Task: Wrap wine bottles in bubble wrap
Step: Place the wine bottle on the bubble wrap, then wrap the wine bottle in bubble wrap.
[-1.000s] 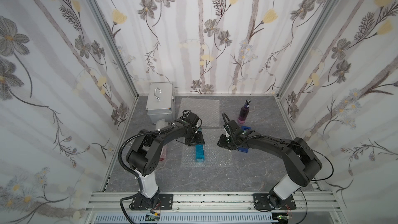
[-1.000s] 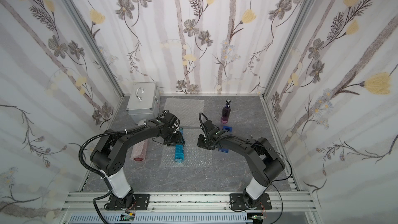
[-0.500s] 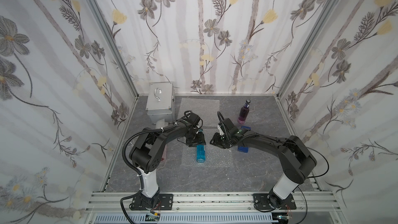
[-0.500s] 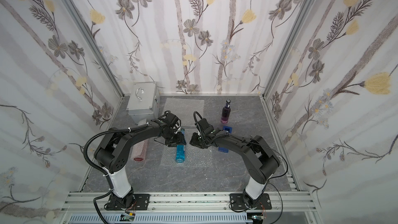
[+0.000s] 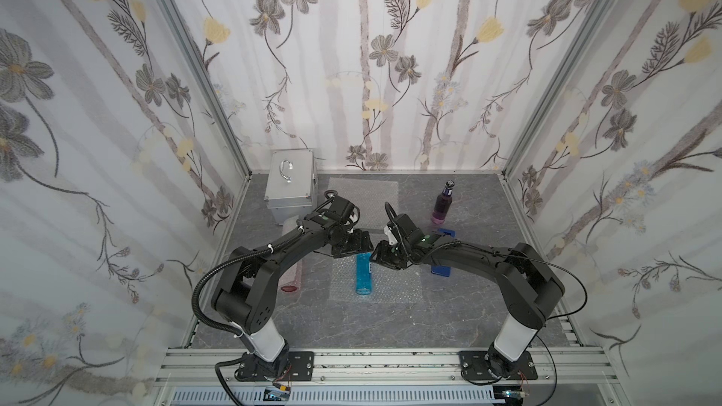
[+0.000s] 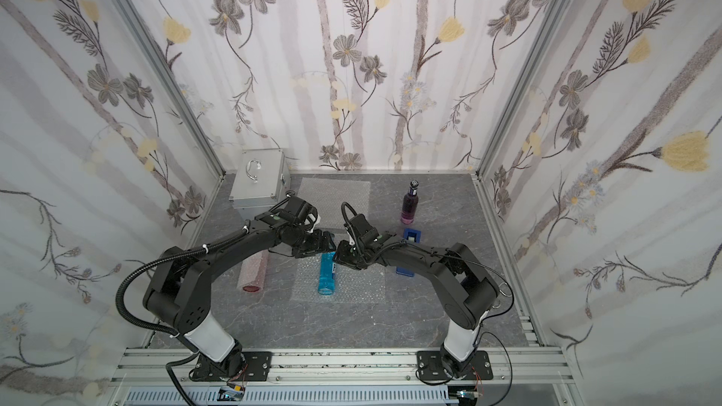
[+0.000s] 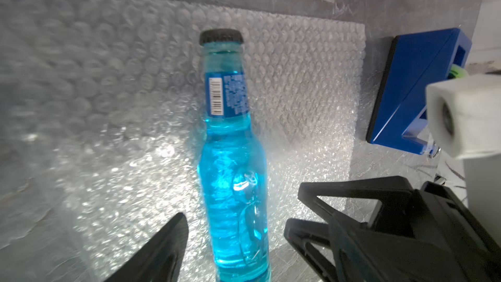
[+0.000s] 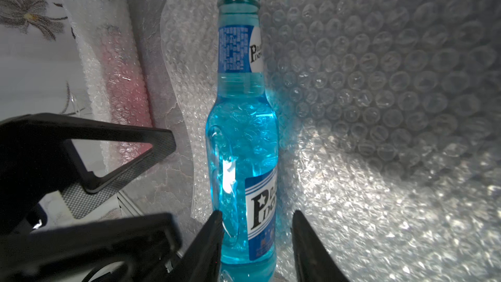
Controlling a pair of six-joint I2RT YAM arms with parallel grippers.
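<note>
A blue wine bottle [image 5: 363,279] [image 7: 233,185] [image 8: 241,136] lies on a flat sheet of bubble wrap [image 5: 394,287] at mid-table, its base toward the front. My left gripper [image 5: 361,246] hovers over its neck end, open; its finger [image 7: 168,248] stands well clear of the glass. My right gripper [image 5: 381,257] [image 8: 257,212] is tip to tip with the left one, open, with the bottle showing between its fingers. A purple wine bottle [image 5: 442,207] stands at the back right. A red one [image 5: 291,271], rolled in bubble wrap, lies on the left.
A second bubble wrap sheet [image 5: 363,193] lies flat at the back. A silver metal case [image 5: 291,185] stands in the back left corner. A blue tape dispenser [image 5: 441,269] [image 7: 423,82] sits under my right forearm, right of the sheet. Patterned walls enclose three sides.
My right gripper has swung left to meet the left gripper above the bottle. The left gripper's jaws have widened. The blue bottle has stayed put on the sheet.
</note>
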